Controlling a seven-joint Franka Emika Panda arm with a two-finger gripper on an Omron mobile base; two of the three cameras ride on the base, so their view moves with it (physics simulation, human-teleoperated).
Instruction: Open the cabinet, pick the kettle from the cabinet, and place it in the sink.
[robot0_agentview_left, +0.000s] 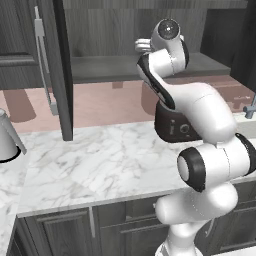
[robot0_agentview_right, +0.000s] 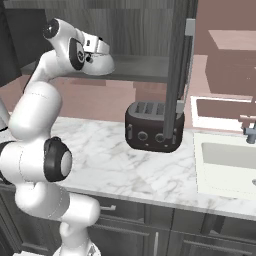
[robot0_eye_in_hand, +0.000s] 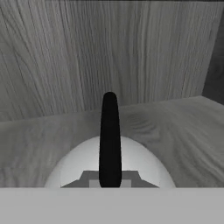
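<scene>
The cabinet (robot0_agentview_left: 100, 65) stands open, its doors (robot0_agentview_right: 179, 65) swung out over the counter. Close up in the hand view, the kettle (robot0_eye_in_hand: 140, 162) is a pale silver dome on the wood-grain shelf, its thin black loop handle (robot0_eye_in_hand: 109, 131) rising straight from between my fingertips. My gripper (robot0_eye_in_hand: 109, 181) is shut on that handle. From the base views my hand (robot0_agentview_left: 143, 46) reaches into the cabinet just above the shelf (robot0_agentview_right: 140, 67), and the kettle's pale body shows below it in the right one. The off-white sink (robot0_agentview_right: 225, 160) lies at the far right with its faucet (robot0_agentview_right: 248, 129).
A dark toaster (robot0_agentview_right: 150, 127) sits on the marble counter under the cabinet, behind the right door's lower edge. A conical silver vessel (robot0_agentview_left: 7, 137) stands at the counter's left end. The left door (robot0_agentview_left: 60, 70) hangs out over the counter.
</scene>
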